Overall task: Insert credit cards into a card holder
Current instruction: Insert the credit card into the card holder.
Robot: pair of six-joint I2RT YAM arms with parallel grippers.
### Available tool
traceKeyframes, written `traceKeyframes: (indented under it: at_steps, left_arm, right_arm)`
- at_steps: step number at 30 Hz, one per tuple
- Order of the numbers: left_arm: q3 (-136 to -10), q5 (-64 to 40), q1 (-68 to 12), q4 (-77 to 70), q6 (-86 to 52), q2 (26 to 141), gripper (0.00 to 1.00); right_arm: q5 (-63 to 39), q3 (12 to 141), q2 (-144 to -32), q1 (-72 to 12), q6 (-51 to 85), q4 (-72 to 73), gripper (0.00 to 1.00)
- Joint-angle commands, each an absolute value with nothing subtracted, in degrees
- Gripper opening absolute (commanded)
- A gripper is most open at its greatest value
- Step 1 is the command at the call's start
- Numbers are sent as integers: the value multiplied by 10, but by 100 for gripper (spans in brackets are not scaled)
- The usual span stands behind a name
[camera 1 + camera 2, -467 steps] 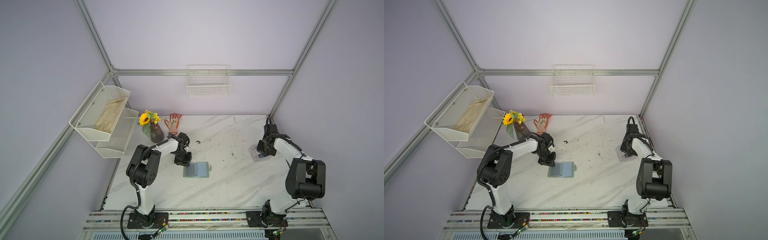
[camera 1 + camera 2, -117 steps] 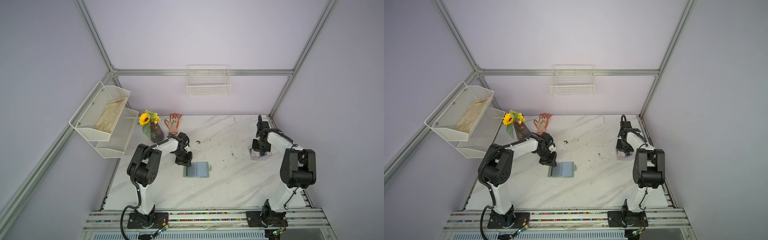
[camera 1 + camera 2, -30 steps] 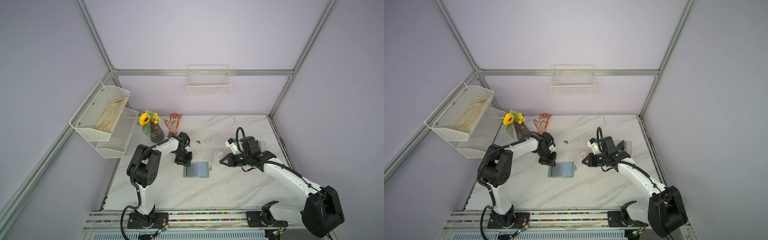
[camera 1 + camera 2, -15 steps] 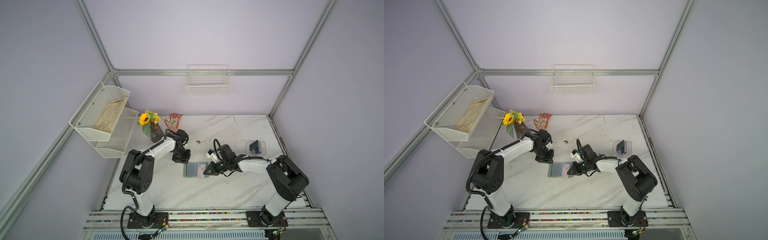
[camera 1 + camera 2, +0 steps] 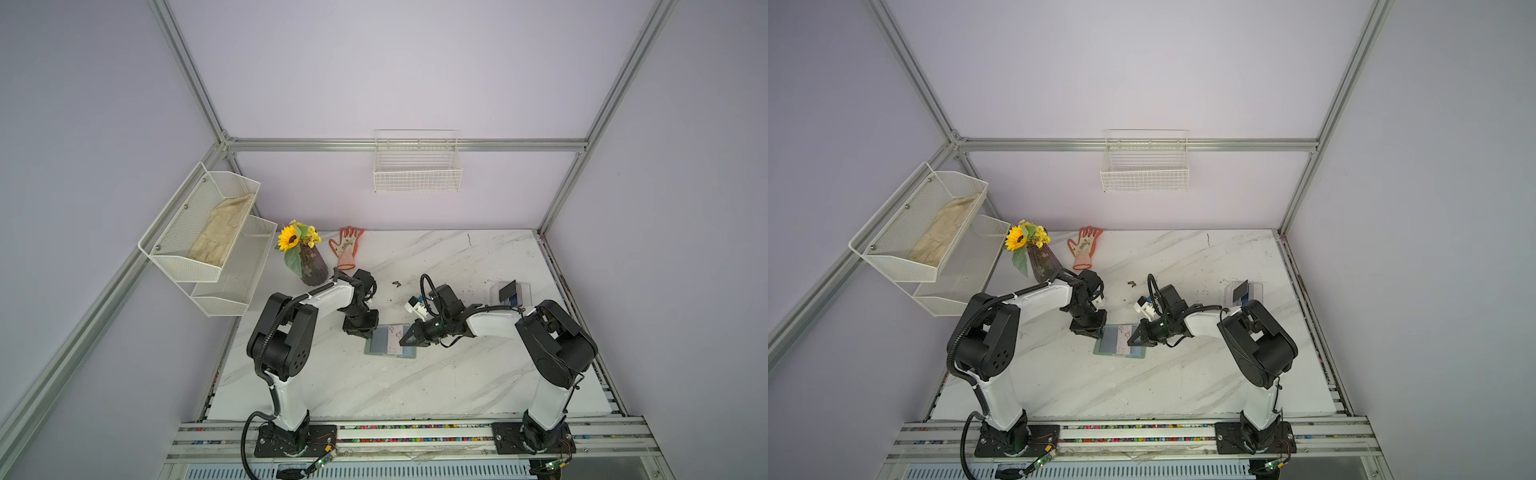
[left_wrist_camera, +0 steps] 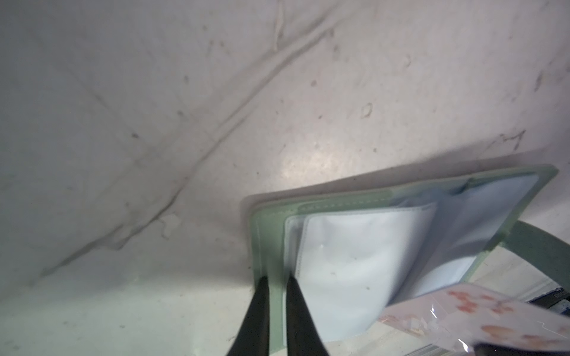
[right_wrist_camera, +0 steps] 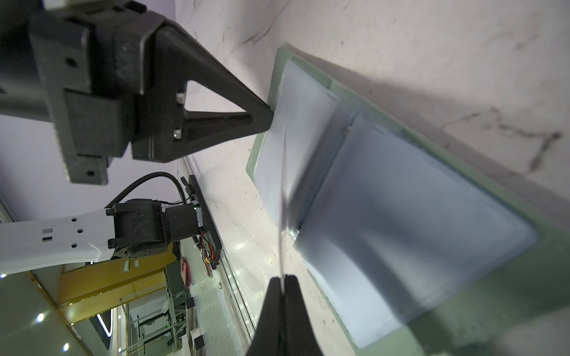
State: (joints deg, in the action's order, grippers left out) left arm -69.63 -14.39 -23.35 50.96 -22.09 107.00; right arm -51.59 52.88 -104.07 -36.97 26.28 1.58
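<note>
While the right gripper (image 7: 282, 279) is pressed together on one end of the pink card (image 7: 283, 172), this card stands edge-on just above the open holder (image 7: 401, 200); whether its tip is already inside I cannot tell. The left gripper (image 6: 274, 282) pinches the holder's green edge on the opposite side. The holder lies flat on the table (image 5: 415, 386). Well apart from the holder, past the right arm, a clear box (image 5: 527, 293) holds the black card (image 5: 507, 289) and the blue card (image 5: 515, 300).
</note>
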Motion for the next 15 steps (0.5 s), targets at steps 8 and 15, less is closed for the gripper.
traceKeyframes:
  at_steps: [8,15]
  left_arm:
    - [-668,-133,-226,485,-226,1079,13]
    - [-658,-136,-226,483,-227,1073,13]
  right_arm:
    - [-538,533,-1043,-357,260,3,0]
    - [-536,494,-1022,-354,300,50,0]
